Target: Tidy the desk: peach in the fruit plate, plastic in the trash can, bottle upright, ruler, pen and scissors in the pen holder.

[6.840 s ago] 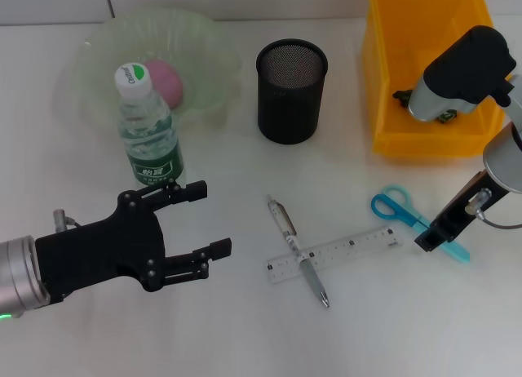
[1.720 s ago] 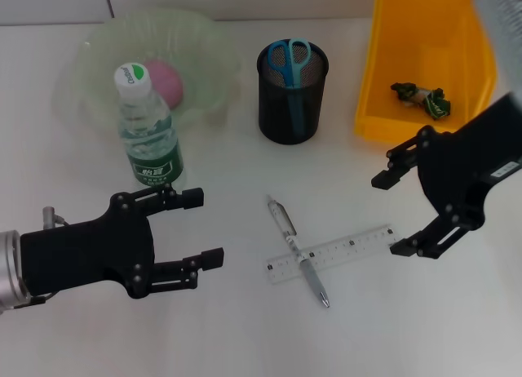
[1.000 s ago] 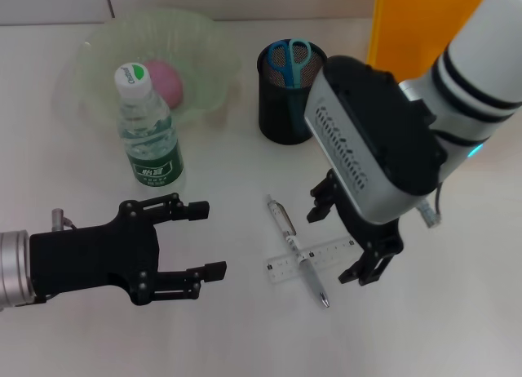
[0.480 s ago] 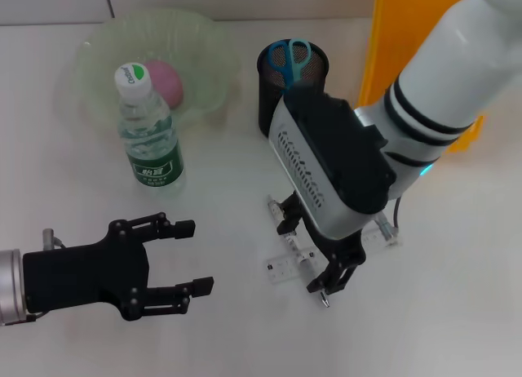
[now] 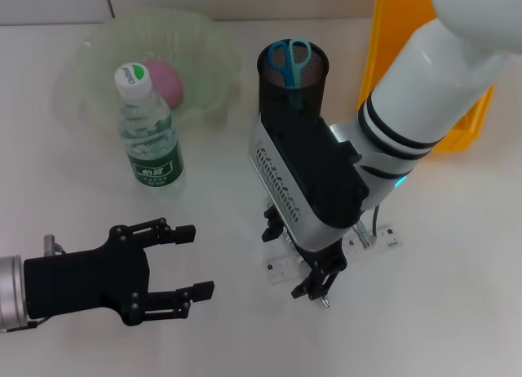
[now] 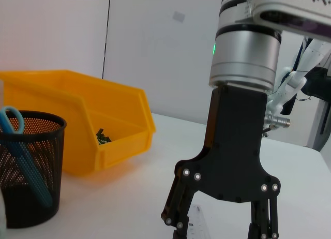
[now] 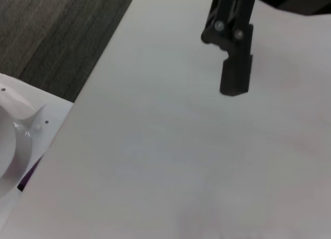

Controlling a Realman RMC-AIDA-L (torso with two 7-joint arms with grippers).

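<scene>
My right gripper [image 5: 292, 259] hangs open low over the pen [image 5: 324, 300] and ruler [image 5: 382, 235], one finger on each side; only the pen's tip and the ruler's ends show. The left wrist view shows this right gripper [image 6: 217, 229] with its fingers spread above the ruler [image 6: 198, 226]. The blue scissors [image 5: 290, 55] stand in the black mesh pen holder [image 5: 281, 99]. The bottle [image 5: 149, 132] is upright. The pink peach [image 5: 168, 77] lies in the green fruit plate [image 5: 91, 51]. The plastic [image 6: 103, 139] lies in the yellow trash can [image 6: 77, 115]. My left gripper [image 5: 194, 261] is open at the front left.
The yellow trash can [image 5: 393, 34] stands at the back right, partly behind my right arm. In the left wrist view the pen holder [image 6: 31, 182] holds the scissors [image 6: 20, 146]. The right wrist view shows bare white table and one dark finger [image 7: 235, 68] of the other gripper.
The scissors went from the table into the pen holder. My right arm then swung left from the bin and came down over the pen and ruler. My left gripper drifted slightly toward the front.
</scene>
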